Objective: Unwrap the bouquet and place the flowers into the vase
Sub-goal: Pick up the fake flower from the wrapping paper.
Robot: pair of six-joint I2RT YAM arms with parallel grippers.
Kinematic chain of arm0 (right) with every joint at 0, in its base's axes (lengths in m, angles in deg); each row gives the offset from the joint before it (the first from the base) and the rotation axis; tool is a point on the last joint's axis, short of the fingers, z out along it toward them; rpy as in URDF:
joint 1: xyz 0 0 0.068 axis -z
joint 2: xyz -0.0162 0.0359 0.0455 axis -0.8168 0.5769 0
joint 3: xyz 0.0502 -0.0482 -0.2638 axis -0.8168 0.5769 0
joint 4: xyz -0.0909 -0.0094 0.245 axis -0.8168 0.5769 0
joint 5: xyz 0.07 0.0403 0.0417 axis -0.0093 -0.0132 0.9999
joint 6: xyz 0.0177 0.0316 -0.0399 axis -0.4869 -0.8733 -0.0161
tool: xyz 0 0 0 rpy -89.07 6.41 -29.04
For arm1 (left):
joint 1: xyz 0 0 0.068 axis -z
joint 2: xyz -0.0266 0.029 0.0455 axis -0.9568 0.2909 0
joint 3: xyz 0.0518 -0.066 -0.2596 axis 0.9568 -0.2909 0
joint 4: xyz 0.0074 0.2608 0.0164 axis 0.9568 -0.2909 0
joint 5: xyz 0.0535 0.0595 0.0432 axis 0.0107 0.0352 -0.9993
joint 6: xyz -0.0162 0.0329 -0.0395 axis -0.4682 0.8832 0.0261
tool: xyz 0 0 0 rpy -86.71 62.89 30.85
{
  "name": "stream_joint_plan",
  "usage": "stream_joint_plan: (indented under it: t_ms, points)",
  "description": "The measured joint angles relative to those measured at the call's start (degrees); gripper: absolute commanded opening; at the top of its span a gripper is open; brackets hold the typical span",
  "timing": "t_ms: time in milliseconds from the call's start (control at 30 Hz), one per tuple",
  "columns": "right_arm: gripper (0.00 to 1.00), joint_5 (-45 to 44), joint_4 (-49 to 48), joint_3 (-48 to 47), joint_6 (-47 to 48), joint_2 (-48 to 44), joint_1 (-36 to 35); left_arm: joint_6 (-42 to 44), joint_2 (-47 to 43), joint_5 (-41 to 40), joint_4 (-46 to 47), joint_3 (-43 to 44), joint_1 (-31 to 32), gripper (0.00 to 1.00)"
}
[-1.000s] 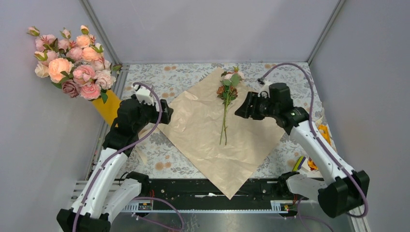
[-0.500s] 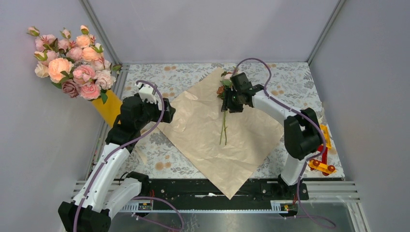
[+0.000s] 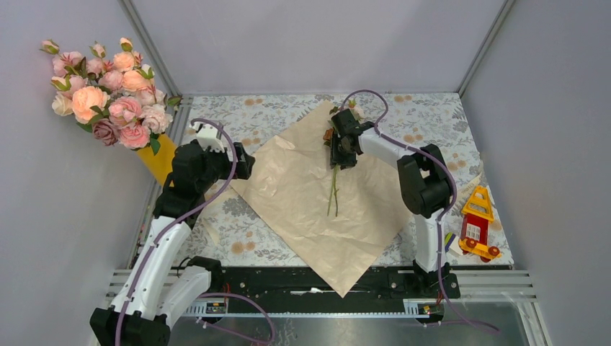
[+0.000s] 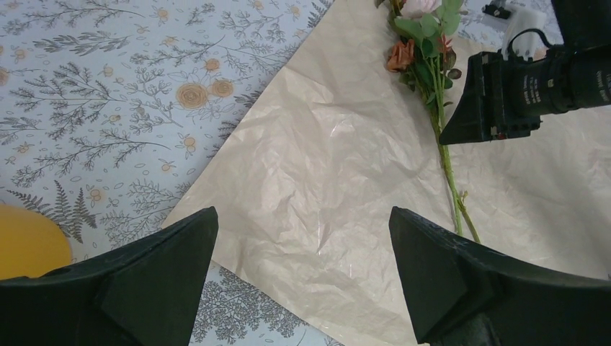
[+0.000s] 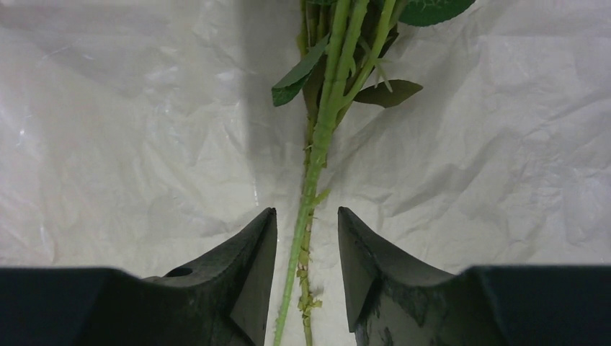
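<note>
Floral-patterned desk [image 3: 432,122] carries an unfolded peach paper sheet [image 3: 302,209]. On the sheet's far half lie the flowers [image 5: 320,137], loose. The right gripper [image 5: 306,216] straddles their stems, jaws narrow with slim gaps. The left gripper [image 4: 302,214] hovers spread wide over the sheet's left corner. The vase [image 3: 164,160] stands beyond that corner.

One paper sheet [image 3: 310,198], one small flower bunch [image 4: 424,29], one yellow vase [image 3: 163,160], one big rose bunch [image 3: 108,90], one toy [image 3: 475,223].
</note>
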Motion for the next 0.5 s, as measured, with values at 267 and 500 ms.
stream_joint_plan:
  t_ms: [267, 500]
  points:
    - [0.32, -1.4, 1.0, -1.9, 0.3, 3.1, 0.0, -0.9, -0.2, 1.2, 1.0, -0.1, -1.7, 0.99]
    - [0.23, -1.6, 1.4, -3.5, 0.6, 3.5, 0.0, -0.9, -0.2, 1.7, 1.0, -0.4, -1.7, 0.99]
